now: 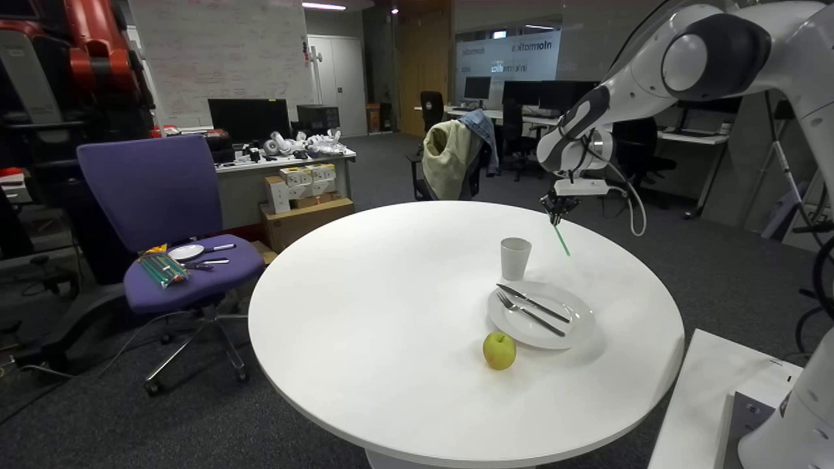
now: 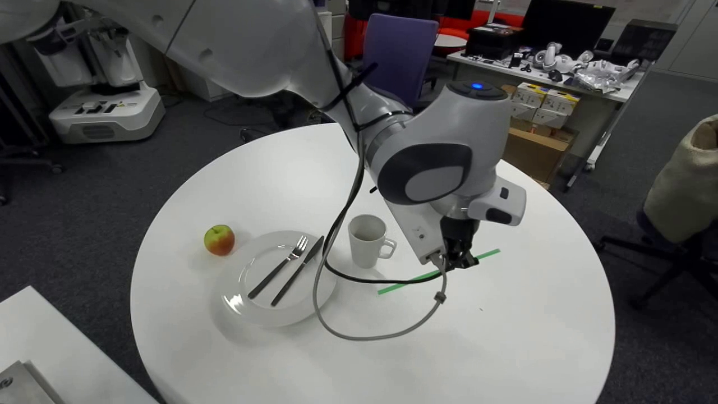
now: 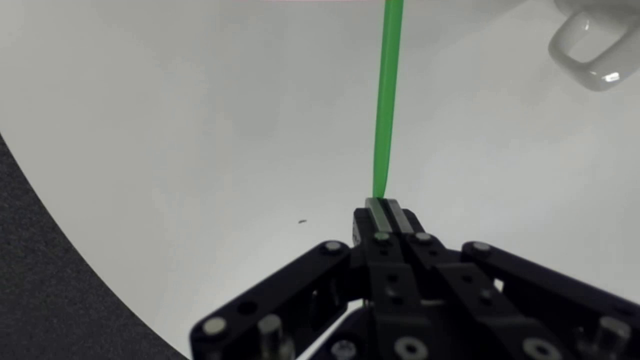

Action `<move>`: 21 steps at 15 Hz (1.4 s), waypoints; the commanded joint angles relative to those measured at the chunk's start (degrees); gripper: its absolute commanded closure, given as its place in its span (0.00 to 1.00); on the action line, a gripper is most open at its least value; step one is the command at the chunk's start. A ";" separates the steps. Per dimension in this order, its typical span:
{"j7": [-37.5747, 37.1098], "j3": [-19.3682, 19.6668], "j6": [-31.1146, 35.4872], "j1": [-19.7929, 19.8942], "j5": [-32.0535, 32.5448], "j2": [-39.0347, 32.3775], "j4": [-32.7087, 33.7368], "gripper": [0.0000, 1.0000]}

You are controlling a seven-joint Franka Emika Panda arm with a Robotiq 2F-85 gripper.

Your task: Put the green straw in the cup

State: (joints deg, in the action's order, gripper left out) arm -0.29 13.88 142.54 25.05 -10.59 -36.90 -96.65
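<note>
The green straw is a long thin stick, also visible in an exterior view and the wrist view. My gripper is shut on the straw, which sticks out from between the fingertips. In both exterior views the gripper is over the table beside the cup, apart from it. The straw lies slantwise; whether it touches the table I cannot tell. The white cup stands upright. Its handle shows in an exterior view and at the wrist view's upper right.
A white plate with a fork and a knife stands near the cup. An apple sits beside the plate. The round white table has its edge near the gripper. A cable loops from the wrist.
</note>
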 commanded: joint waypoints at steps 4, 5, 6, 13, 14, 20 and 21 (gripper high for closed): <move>-7.23 1.19 15.73 -6.71 1.34 5.99 -10.53 1.00; -8.50 1.65 18.18 -7.95 1.73 6.16 -11.57 1.00; -9.82 2.18 20.51 -9.19 1.98 6.36 -12.52 1.00; -16.98 10.13 29.37 -18.07 3.53 9.28 -17.24 0.95; -17.69 11.56 29.66 -19.20 3.79 9.87 -17.60 0.94; -20.48 21.84 30.58 -28.63 4.57 12.04 -19.76 0.99; -20.88 23.55 30.91 -30.48 4.82 12.23 -20.33 0.99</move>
State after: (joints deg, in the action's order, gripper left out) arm -18.50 32.68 171.08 -0.28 -8.04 -27.72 -112.79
